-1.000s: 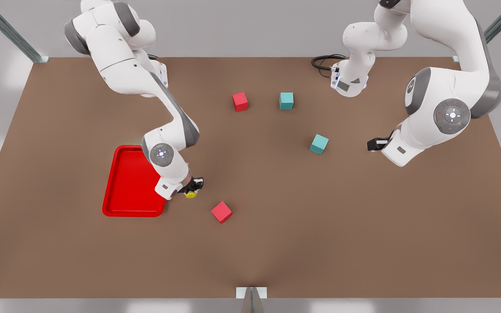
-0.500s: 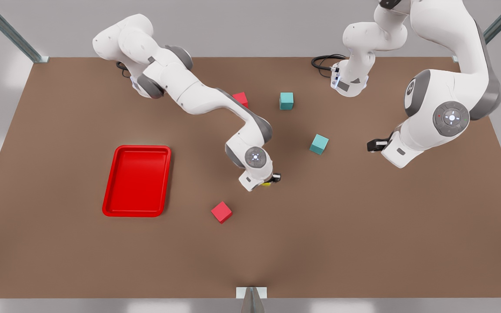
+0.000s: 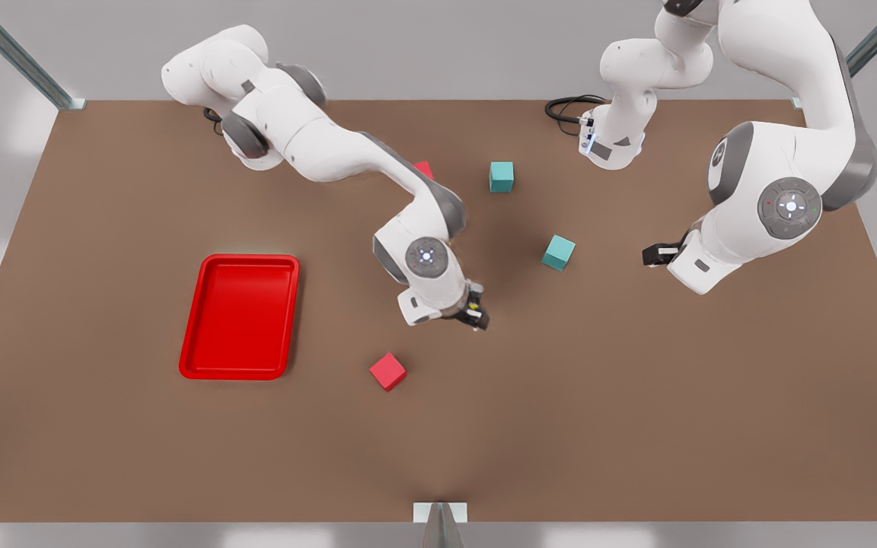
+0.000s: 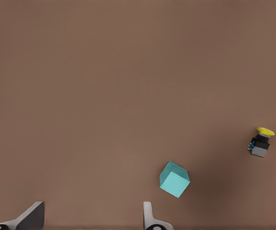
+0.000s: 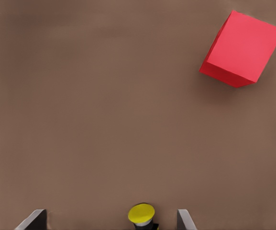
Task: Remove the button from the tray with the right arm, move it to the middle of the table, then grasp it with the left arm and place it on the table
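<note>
The button point(image 5: 141, 214), yellow cap over a dark body, sits between the fingers of my right gripper point(image 5: 110, 216), which stand wide apart and do not touch it. In the front view that right gripper point(image 3: 475, 318) points down at the middle of the table point(image 3: 636, 418), with the button point(image 3: 473, 307) a yellow speck at its tip. Seen from the left wrist, the button point(image 4: 261, 143) rests on the brown top beyond a teal cube point(image 4: 174, 178). My left gripper point(image 3: 650, 253) waits open on the front view's right, its own left wrist view point(image 4: 92, 212) showing nothing between the fingers. The red tray point(image 3: 240, 259) lies at the front view's left.
A red cube point(image 3: 387, 371) lies just in front of the right gripper, also in the right wrist view point(image 5: 243, 48). Another red cube point(image 3: 423, 167) is half hidden behind the right arm. Two teal cubes point(image 3: 501, 176) point(image 3: 558, 252) lie between the arms. A black cable point(image 3: 564, 110) coils at the back.
The right arm has swung from the tray's edge to the middle of the table with the button, then turned its wrist. The left arm has not moved.
</note>
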### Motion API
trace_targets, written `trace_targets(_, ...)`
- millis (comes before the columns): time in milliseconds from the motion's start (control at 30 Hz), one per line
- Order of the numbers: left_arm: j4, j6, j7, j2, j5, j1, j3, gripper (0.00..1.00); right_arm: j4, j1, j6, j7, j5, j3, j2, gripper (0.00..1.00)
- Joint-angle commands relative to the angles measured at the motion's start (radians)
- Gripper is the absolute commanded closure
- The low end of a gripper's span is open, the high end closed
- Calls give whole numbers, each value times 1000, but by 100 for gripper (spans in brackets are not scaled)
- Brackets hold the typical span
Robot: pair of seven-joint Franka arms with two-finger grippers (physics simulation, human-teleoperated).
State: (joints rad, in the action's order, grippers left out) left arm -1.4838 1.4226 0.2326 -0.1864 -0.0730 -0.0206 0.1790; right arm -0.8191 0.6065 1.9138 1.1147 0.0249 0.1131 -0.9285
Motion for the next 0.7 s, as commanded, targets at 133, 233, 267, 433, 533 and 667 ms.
trace_targets(133, 0, -1, 2, 2, -1, -1, 0, 0, -638, -451, -222, -1009, -131, 3, 644, 0)
trace_targets(233, 0, -2, 2, 1, -2, -4, 36, 0, -677, -551, -234, -1144, -141, 5, 709, 0)
trace_targets(267, 0, -4, 5, 2, 1, -4, 69, 0, -678, -550, -234, -1145, -141, 7, 709, 0)
trace_targets(433, 10, -30, 387, -116, 2, -5, 447, 0, -673, -593, -259, -1150, -123, 2, 709, 0)
trace_targets(533, -93, 196, 395, -186, -2, -84, 451, 0, -655, -616, -298, -1150, -106, 0, 708, 0)
trace_targets(667, -349, 637, 513, -188, -111, -84, 436, 0, -654, -633, -306, -1153, -105, 0, 708, 0)
